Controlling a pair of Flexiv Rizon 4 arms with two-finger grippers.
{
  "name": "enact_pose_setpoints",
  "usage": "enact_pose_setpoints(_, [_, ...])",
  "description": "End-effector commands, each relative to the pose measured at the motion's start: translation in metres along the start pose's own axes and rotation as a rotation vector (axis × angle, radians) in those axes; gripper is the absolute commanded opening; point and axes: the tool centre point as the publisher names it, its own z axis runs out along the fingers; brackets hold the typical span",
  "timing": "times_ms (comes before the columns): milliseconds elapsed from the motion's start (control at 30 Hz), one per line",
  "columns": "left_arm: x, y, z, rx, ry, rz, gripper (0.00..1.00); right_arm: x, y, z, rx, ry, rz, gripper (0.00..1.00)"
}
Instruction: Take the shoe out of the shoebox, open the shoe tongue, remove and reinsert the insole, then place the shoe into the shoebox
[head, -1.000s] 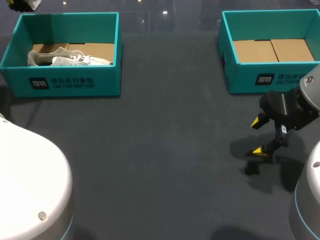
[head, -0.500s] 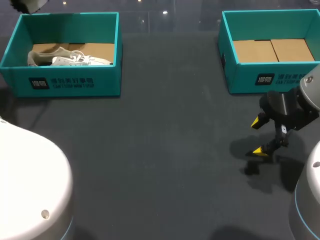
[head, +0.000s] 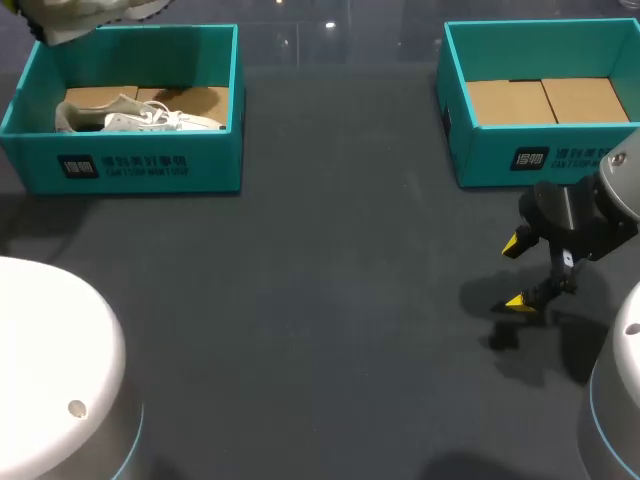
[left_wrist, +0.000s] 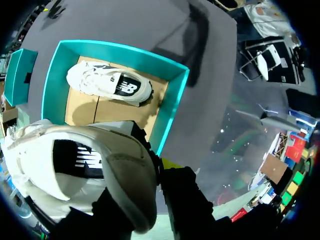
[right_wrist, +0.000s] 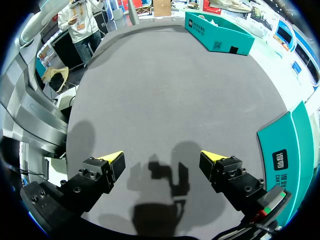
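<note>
My left gripper (left_wrist: 159, 172) is shut on the heel rim of a white shoe (left_wrist: 75, 167) and holds it in the air above the left teal shoebox (left_wrist: 172, 107). In the head view only part of that held shoe (head: 75, 15) shows, above the box's far left corner. A second white shoe (head: 135, 115) stands on its sole inside this box (head: 150, 165); it also appears under the held one as a white shoe with a dark logo (left_wrist: 110, 85). My right gripper (head: 520, 272) stands open over the bare tabletop, nothing between its fingers (right_wrist: 112, 162).
A second teal shoebox (head: 540, 150) with only a cardboard floor stands at the back right, just behind my right gripper. Its wall (right_wrist: 290, 150) is close beside that gripper. Dark table surface (head: 330, 300) spreads between the two boxes and toward the front.
The held shoe has come further into the head view above the left box's far corner. My left arm's white body has shifted left and lower. The right arm has stayed put.
</note>
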Motion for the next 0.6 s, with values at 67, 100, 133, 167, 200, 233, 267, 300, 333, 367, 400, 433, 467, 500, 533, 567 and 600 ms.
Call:
enact_pose_setpoints(67, [0.003,-0.003,-0.001,-0.093,-0.103,0.214,0.00,0.001,0.000,0.000,0.003,-0.002,0.001,1.00])
enact_pose_setpoints(100, [0.002,0.001,0.000,-0.094,-0.120,0.244,0.00,0.001,0.000,0.000,0.003,-0.002,0.001,1.00])
enact_pose_setpoints(133, [0.001,0.005,0.001,-0.095,-0.115,0.252,0.00,0.001,0.000,0.000,0.003,-0.002,0.001,1.00])
enact_pose_setpoints(167, [0.000,0.009,0.003,-0.103,-0.109,0.294,0.00,0.001,0.000,0.000,0.003,-0.002,0.001,1.00])
enact_pose_setpoints(200, [-0.001,0.012,0.004,-0.097,-0.118,0.309,0.00,0.001,0.000,0.000,0.003,-0.002,0.001,1.00])
enact_pose_setpoints(233, [-0.002,0.016,0.007,-0.094,-0.101,0.306,0.00,0.001,0.000,0.000,0.003,-0.002,0.001,1.00])
enact_pose_setpoints(267, [-0.003,0.020,0.009,-0.089,-0.108,0.338,0.00,0.001,0.000,0.000,0.003,-0.002,0.001,1.00])
enact_pose_setpoints(300, [-0.004,0.022,0.010,-0.077,-0.119,0.379,0.00,0.001,0.000,0.000,0.003,-0.002,0.001,1.00])
enact_pose_setpoints(333, [-0.004,0.023,0.012,-0.086,-0.126,0.426,0.00,0.001,0.000,0.000,0.003,-0.002,0.001,1.00])
enact_pose_setpoints(367, [-0.003,0.024,0.014,-0.082,-0.143,0.462,0.00,0.001,0.000,0.000,0.003,-0.002,0.001,1.00])
enact_pose_setpoints(400, [-0.003,0.024,0.014,-0.082,-0.143,0.462,0.00,0.001,0.000,0.000,0.003,-0.002,0.001,1.00])
enact_pose_setpoints(433, [-0.003,0.024,0.014,-0.082,-0.143,0.462,0.00,0.001,0.000,0.000,0.003,-0.002,0.001,1.00])
enact_pose_setpoints(467, [-0.003,0.024,0.014,-0.082,-0.143,0.462,0.00,0.001,0.000,0.000,0.003,-0.002,0.001,1.00])
enact_pose_setpoints(500, [-0.003,0.024,0.014,-0.082,-0.143,0.462,0.00,0.001,0.000,0.000,0.003,-0.002,0.001,1.00])
enact_pose_setpoints(533, [-0.003,0.024,0.014,-0.082,-0.143,0.462,0.00,0.001,0.000,0.000,0.003,-0.002,0.001,1.00])
enact_pose_setpoints(567, [-0.003,0.024,0.014,-0.082,-0.143,0.462,0.00,0.001,0.000,0.000,0.003,-0.002,0.001,1.00])
enact_pose_setpoints(600, [-0.003,0.024,0.014,-0.082,-0.143,0.462,0.00,0.001,0.000,0.000,0.003,-0.002,0.001,1.00])
